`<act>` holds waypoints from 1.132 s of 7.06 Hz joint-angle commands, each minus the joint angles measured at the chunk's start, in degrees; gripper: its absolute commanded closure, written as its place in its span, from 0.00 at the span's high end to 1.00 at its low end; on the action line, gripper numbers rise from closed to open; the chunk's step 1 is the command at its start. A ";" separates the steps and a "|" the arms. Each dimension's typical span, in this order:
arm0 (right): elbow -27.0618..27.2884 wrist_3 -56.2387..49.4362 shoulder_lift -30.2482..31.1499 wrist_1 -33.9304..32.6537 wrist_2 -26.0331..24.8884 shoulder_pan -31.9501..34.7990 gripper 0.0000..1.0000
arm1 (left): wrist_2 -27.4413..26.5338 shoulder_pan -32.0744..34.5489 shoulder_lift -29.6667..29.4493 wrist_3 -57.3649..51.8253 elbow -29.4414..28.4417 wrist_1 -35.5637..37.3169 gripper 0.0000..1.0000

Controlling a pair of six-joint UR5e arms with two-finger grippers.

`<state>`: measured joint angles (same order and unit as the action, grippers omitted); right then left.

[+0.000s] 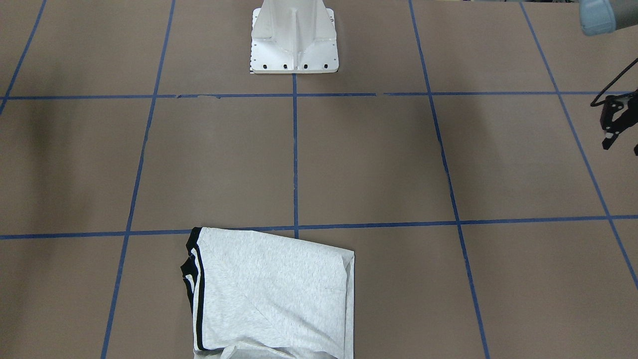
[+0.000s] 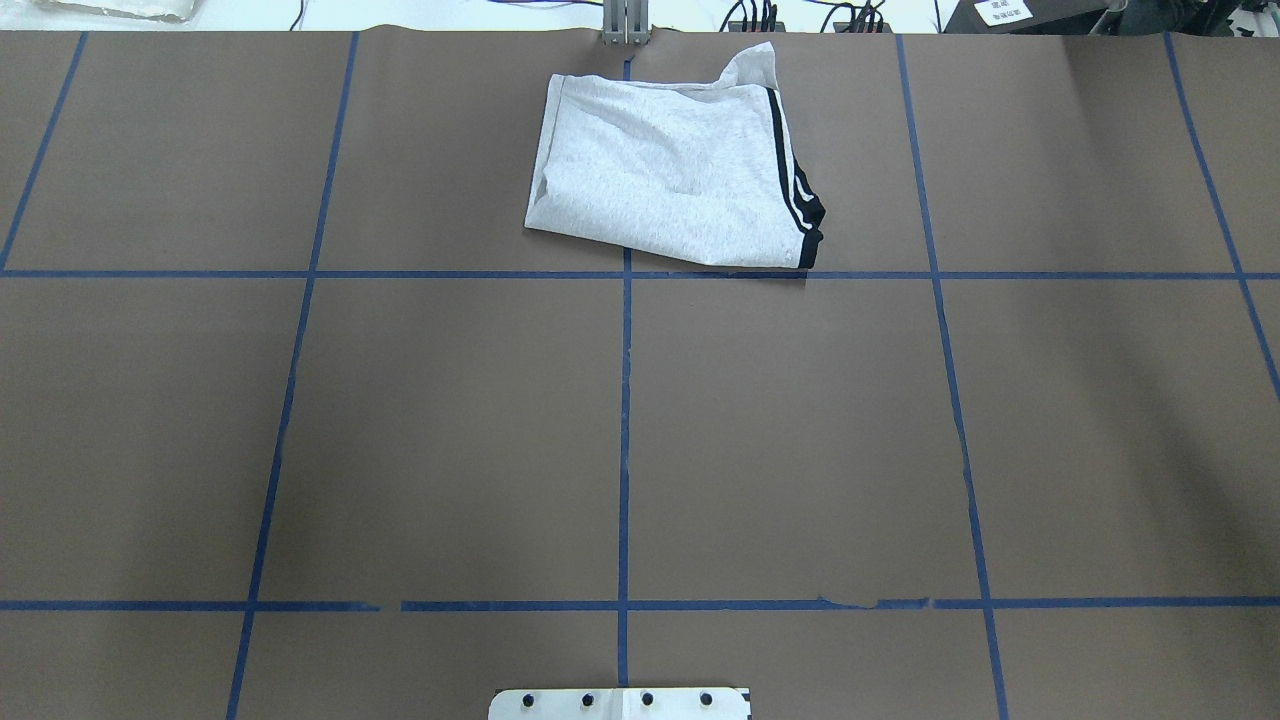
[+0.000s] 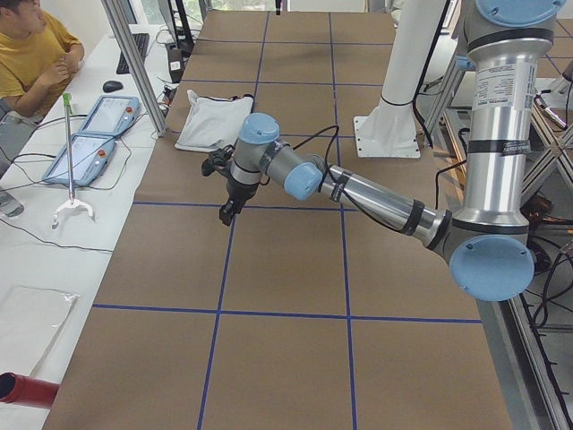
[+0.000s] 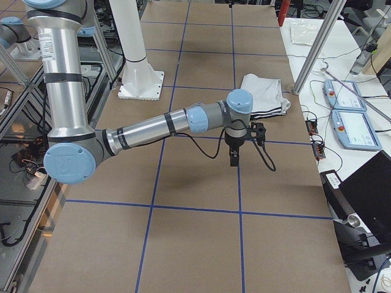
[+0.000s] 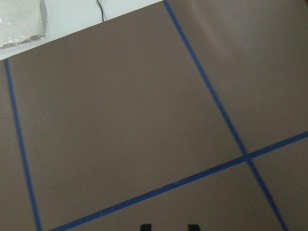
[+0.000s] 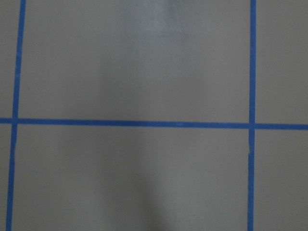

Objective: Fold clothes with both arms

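Note:
The clothes are one grey T-shirt point(image 1: 269, 294) with black-and-white stripes, lying folded into a rough rectangle at the table's far edge from the robot point(image 2: 670, 190). Both arms hang above bare table, clear of it. My left gripper point(image 1: 623, 144) hovers off to the shirt's side; in the left wrist view its two fingertips point(image 5: 144, 226) stand apart with nothing between them, so it is open. In the exterior left view the left gripper point(image 3: 226, 213) points down. My right gripper point(image 4: 234, 157) shows only in the exterior right view, held over the table beside the shirt point(image 4: 263, 94); I cannot tell its state.
The white base block point(image 1: 294, 45) stands at the robot's side of the brown table, which is crossed by blue tape lines. Two teach pendants point(image 3: 89, 134) and a grabber stick point(image 3: 70, 152) lie on the white bench beyond the far edge, where a person point(image 3: 27, 54) sits.

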<state>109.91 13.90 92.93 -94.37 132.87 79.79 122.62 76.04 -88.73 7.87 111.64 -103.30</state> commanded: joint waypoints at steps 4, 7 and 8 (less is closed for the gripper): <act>-0.47 -4.67 2.61 -0.12 0.29 1.33 1.00 | 7.63 11.50 7.52 -14.29 -4.05 0.38 1.00; -3.90 -7.03 2.60 0.15 3.34 3.52 1.00 | 7.72 11.42 8.05 -14.11 -4.68 0.04 1.00; -3.91 -7.39 2.52 0.06 4.32 4.14 1.00 | 7.72 11.42 7.96 -14.11 -3.64 -0.05 1.00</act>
<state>106.55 7.16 95.45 -94.30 135.78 83.12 130.33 87.45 -80.77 -6.23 107.44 -103.18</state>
